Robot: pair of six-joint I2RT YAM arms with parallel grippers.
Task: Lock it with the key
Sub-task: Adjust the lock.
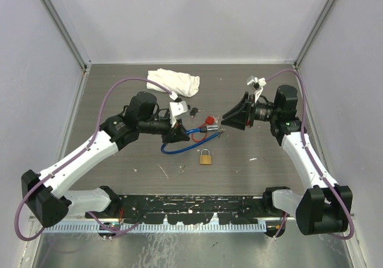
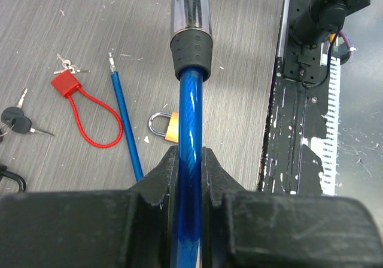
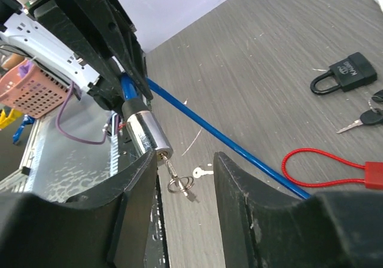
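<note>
Two beside blue cable (image 2: 190, 118) — padlock (image 2: 171, 130), red lock (image 2: 64, 82).

Top view high overhead, wrist views close, facing each other, sharing blue cable (image 2: 188, 118)

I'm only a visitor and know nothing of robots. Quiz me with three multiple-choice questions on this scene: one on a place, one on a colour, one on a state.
1. Where does the small brass padlock lie? A on a white cloth; B on the grey table, between the two arms; C in a gripper.
2. What colour is the coated cable clamped in the left gripper? A red; B blue; C green.
3. How does the right gripper stand? A shut on a black padlock; B shut on the key; C open around the small silver key.
Answers: B, it rests on bare tabletop. B, blue shows inside the shut grip. C, gaps show either side of the key.
</note>
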